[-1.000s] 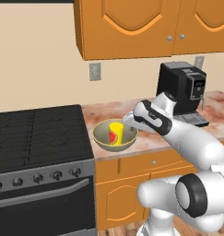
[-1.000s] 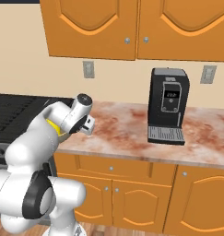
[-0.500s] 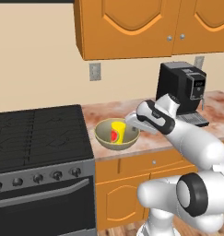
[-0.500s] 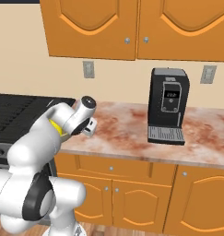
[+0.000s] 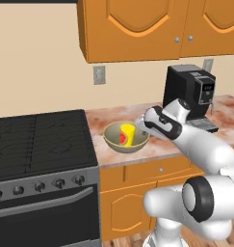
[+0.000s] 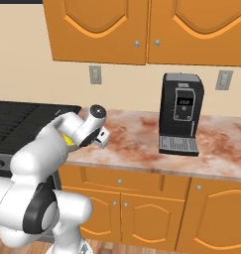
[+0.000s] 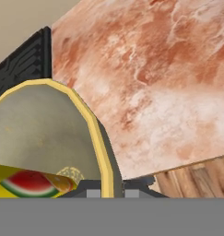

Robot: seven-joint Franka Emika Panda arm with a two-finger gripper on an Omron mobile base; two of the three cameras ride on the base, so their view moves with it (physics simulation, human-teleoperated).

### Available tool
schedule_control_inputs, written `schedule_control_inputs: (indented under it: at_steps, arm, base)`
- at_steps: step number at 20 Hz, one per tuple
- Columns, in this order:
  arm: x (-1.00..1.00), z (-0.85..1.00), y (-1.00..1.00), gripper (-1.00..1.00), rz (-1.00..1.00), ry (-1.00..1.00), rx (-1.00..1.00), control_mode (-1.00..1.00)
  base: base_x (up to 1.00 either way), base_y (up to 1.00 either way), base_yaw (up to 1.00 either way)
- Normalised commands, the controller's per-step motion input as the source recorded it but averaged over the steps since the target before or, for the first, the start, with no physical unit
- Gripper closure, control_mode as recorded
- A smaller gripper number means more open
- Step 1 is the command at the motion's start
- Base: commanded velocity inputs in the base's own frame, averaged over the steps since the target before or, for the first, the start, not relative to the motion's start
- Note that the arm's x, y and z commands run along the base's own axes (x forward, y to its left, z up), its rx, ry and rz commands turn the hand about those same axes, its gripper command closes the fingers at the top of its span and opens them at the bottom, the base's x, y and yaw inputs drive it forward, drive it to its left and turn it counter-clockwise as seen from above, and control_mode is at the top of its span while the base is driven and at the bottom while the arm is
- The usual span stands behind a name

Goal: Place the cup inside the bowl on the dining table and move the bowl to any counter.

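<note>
While pinched by claw [image 7: 113, 191]: round olive bowl [image 5: 113, 141], seemingly smooth.

Even, bright, flat light covers every view, with no glare and no blur. A faint soft shadow lies under the bowl [image 5: 126, 137] at the centre of the left base view. Close up, the counter [image 7: 159, 83] looks smeared and blocky.

The counter [image 5: 162, 142] top looks like polished marble, mottled reddish-brown and cream, over smooth orange wooden cabinets [image 6: 142, 208]. The bowl [image 5: 125, 140] is matt olive with a paler rim; the cup [image 5: 127, 134] is smooth yellow. At centre right, the coffee machine [image 6: 180, 113] looks like glossy black plastic.
</note>
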Motion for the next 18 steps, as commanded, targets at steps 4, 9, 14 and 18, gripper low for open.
schedule_control_inputs:
  at_steps: [4, 9, 14, 18]
  arm:
    - [0.42, 0.0, -0.4, 1.0, -0.11, 0.0, 0.0, -1.0]
    - [0.37, 0.0, -0.34, 1.0, -0.08, 0.0, 0.0, -1.0]
    - [0.28, 0.0, -0.15, 1.0, -0.02, 0.0, 0.0, -1.0]
    - [0.34, -0.01, -0.07, 1.0, -0.02, 0.01, 0.0, -1.0]
  base:
    - [0.0, 0.0, 0.0]
    - [0.0, 0.0, 0.0]
    - [0.0, 0.0, 0.0]
    - [0.0, 0.0, 0.0]
